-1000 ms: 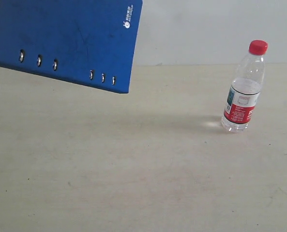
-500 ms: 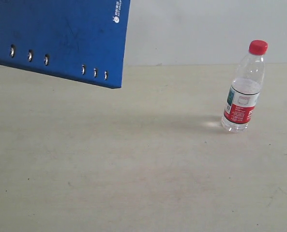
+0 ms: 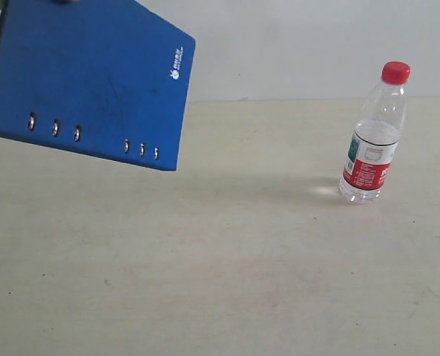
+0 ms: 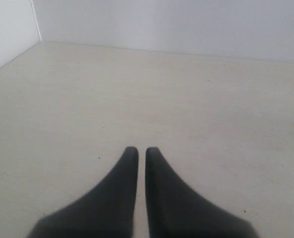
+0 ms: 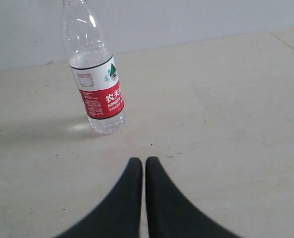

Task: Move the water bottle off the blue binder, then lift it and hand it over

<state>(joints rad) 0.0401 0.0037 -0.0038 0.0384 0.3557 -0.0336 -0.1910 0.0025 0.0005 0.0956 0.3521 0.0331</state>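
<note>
I see the bottle point(image 3: 374, 133) upright on the surface point(image 3: 227, 267), well apart from the binder point(image 3: 86, 81) hanging in the air; my left hand point(image 4: 142, 149) and right hand point(image 5: 144, 160) are closed, empty, so the handover looks finished

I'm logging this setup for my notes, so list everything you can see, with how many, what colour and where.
water bottle: one, clear with red cap and red, white and green label, upright on the table, right of exterior view
blue binder: one, bright blue, tilted, raised at upper left; holder unseen
table: one, pale beige, under everything
wall: one, whitish, behind the table
left gripper: one, black, shut, empty, over bare table
right gripper: one, black, shut, empty, short of the bottle
</note>
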